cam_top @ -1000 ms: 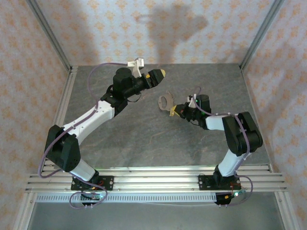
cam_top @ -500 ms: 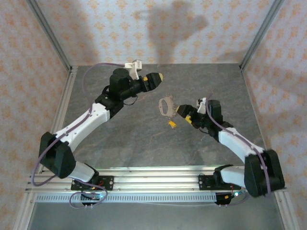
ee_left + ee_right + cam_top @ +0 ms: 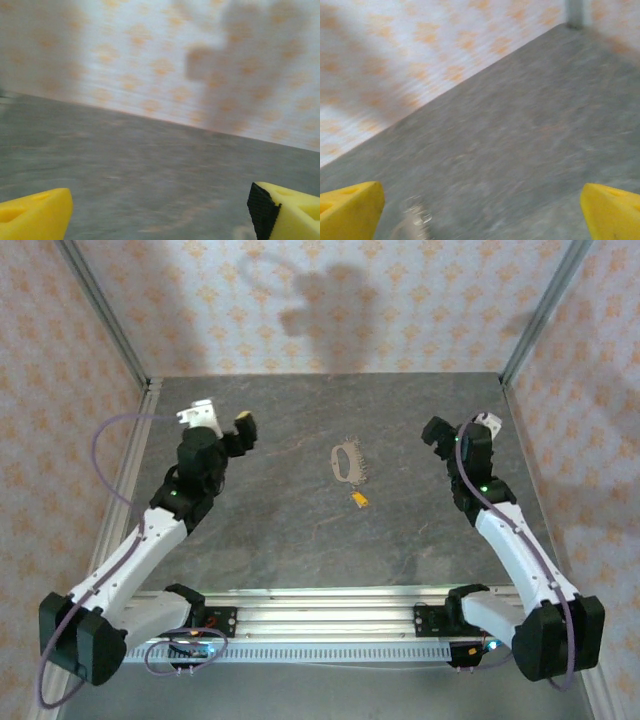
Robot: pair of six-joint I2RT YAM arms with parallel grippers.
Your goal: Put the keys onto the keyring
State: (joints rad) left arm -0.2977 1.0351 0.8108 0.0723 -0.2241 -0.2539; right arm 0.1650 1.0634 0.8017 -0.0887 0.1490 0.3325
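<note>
The keyring (image 3: 347,462), a thin pale oval loop with small teeth along its right side, lies flat on the grey table near the middle. The key (image 3: 357,500), tiny with an orange-yellow head, lies just below it, apart from the loop. My left gripper (image 3: 243,428) hangs far to the left of both, and in the left wrist view (image 3: 160,215) its yellow fingers (image 3: 31,216) stand wide apart with nothing between them. My right gripper (image 3: 434,431) is off to the right, open and empty (image 3: 480,215). A blurred piece of the keyring (image 3: 412,220) shows by its left finger.
The grey stone-pattern table (image 3: 300,530) is walled by patterned panels at the back and sides, with metal posts (image 3: 105,320) at the corners. The aluminium rail (image 3: 320,610) with both arm bases runs along the near edge.
The right gripper opened and left the key on the table below the keyring. Both arms then swung back from the centre, the left to the left, the right to the right.
</note>
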